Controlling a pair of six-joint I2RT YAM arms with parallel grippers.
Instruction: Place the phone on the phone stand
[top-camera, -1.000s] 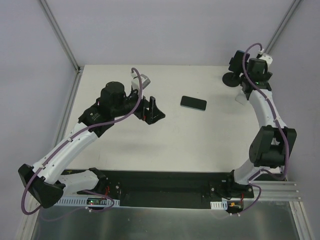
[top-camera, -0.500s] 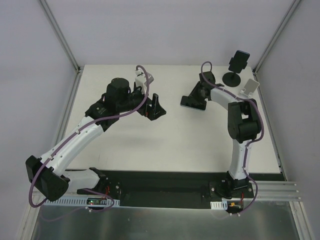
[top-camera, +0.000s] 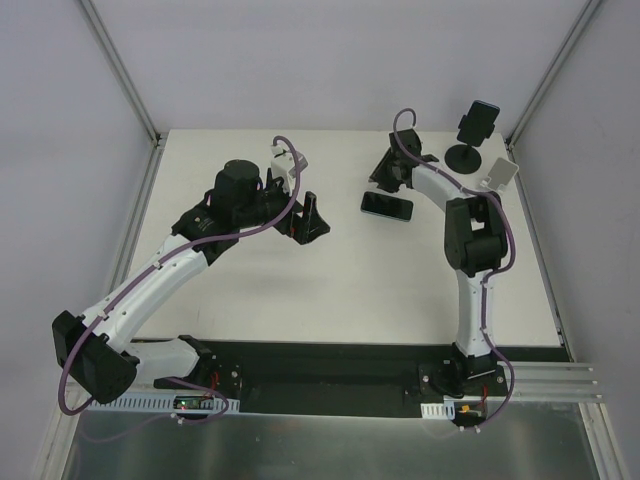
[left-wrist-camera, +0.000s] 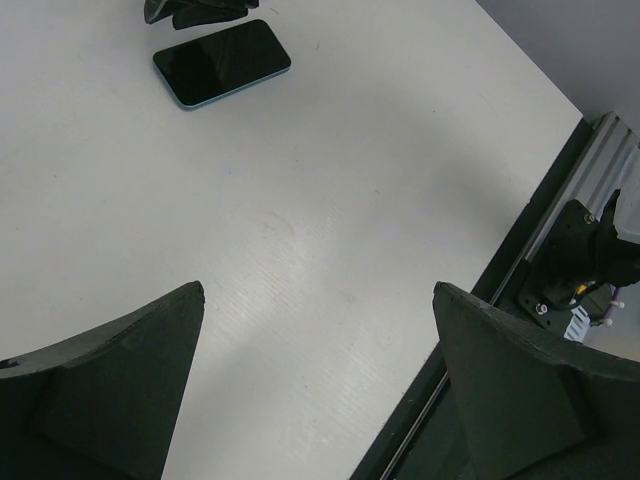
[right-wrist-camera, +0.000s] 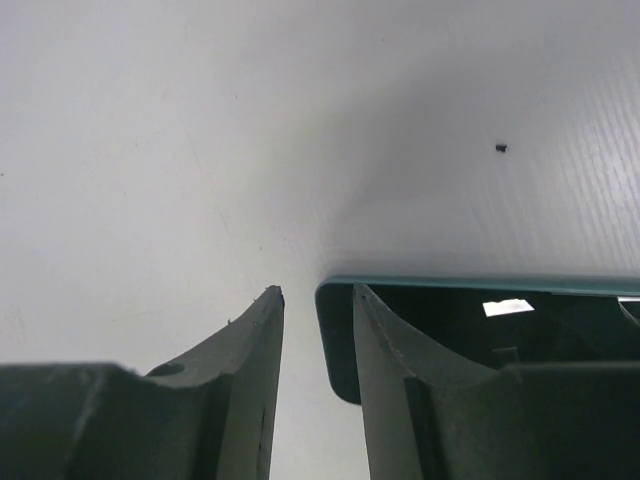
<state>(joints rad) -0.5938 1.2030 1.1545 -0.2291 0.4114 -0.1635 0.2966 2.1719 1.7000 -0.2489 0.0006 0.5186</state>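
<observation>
The phone lies flat, screen up, on the white table, and it also shows in the left wrist view. My right gripper hovers low at the phone's far left corner. In the right wrist view its jaws stand a narrow gap apart with nothing held; one fingertip overlaps the teal-edged phone. The black phone stand, with a clamp on top, is at the back right. My left gripper is wide open over bare table, left of the phone.
A small white holder stands right of the phone stand. Slanted metal frame posts rise at the back corners. The black base rail runs along the near table edge.
My right arm swung from the back right corner over to the phone and its jaws narrowed. It then drew back slightly toward the phone's far edge. The left arm barely shifted.
</observation>
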